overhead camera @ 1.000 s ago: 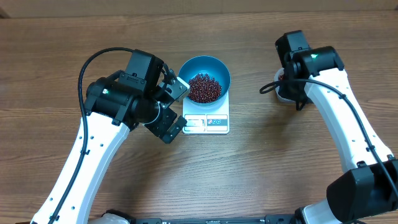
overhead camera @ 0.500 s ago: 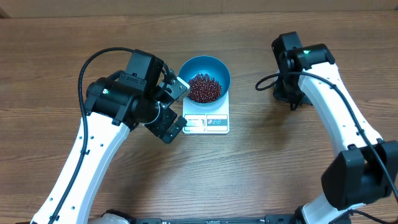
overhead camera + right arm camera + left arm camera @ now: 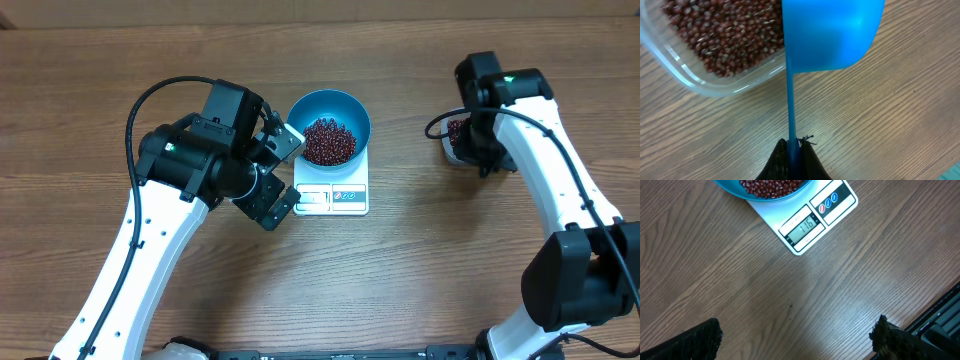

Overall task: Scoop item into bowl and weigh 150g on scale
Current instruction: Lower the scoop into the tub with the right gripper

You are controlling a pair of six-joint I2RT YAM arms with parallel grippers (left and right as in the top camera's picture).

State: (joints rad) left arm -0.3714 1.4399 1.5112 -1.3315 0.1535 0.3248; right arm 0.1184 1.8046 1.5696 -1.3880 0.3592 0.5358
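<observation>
- Blue bowl sits on the white scale, on its 12 o'clock half. The readout strip shows at 6 o'clock.
- Dark red-brown beans heaped inside the bowl, approx. centred.
- Scale display in the left wrist view reads 116.
- Left gripper at 9 o'clock of the scale, just beside it. Pincer spread wide and released, nothing between the fingers, wood table below.
- Right gripper clenched tight on the thin handle of a blue scoop.
- Scoop's cup is at 3 o'clock of a clear plastic tub, overlapping its rim. Can't tell if anything's in the cup.
- Tub holds more beans. It's at 3 o'clock of the bowl, well apart, partly hidden under the right arm from overhead.
</observation>
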